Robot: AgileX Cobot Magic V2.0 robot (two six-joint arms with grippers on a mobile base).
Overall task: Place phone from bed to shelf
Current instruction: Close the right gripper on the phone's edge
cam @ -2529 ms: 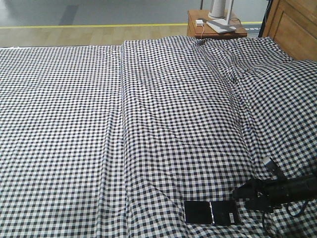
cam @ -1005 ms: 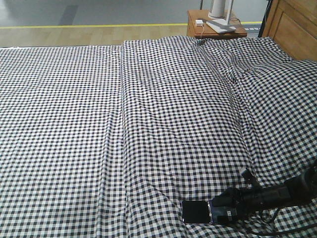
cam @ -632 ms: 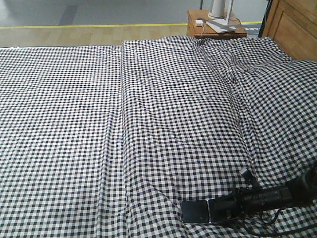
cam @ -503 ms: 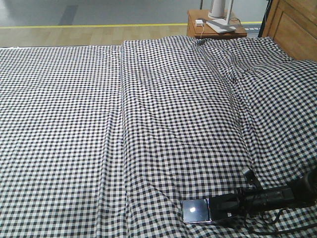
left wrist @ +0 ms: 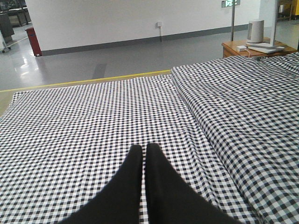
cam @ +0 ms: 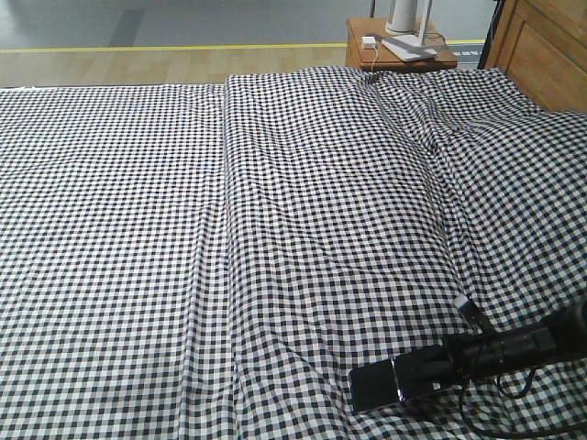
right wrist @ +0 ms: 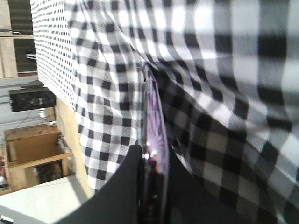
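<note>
- Right claw [cam: 417,378] – clamped on one end of the phone [cam: 371,388]; in the wrist view a black finger [right wrist: 119,186] sits on either side of the slab's thin edge.
- Phone – free end points away from the arm, low at the bed's [cam: 183,229] near edge, right of centre; contact with the checked sheet cannot be confirmed.
- Left claw [left wrist: 144,156] – fingers pressed together with nothing between them, above the sheet.
- Small brown bench [cam: 362,57] beyond the bed's far side carries white items.
</note>
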